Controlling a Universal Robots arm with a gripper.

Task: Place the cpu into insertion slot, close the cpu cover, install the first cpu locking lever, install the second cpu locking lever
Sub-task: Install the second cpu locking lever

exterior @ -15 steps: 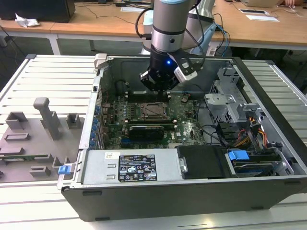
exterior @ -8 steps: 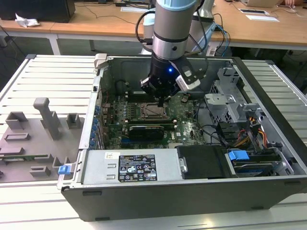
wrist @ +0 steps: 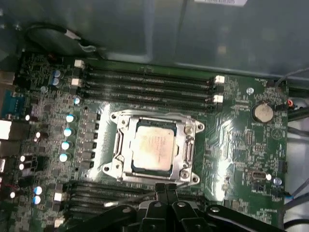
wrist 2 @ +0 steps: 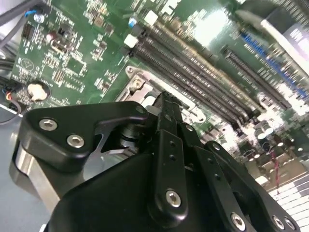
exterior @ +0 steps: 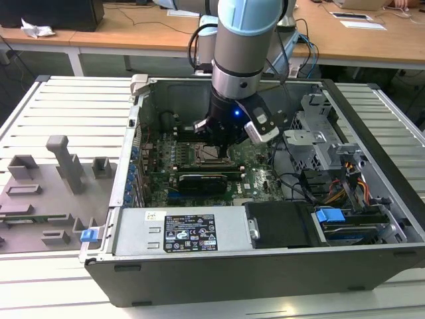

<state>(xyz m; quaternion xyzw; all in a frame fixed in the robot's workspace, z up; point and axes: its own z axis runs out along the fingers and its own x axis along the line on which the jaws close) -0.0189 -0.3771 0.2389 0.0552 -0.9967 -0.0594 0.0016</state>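
Gripper points straight down from the upright arm, fingertips pressed together, empty, at the edge of the cover over the cpu

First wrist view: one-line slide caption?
Gripper poised at the edge of the insertion slot, the cpu seated under the closed cpu cover on the green motherboard.
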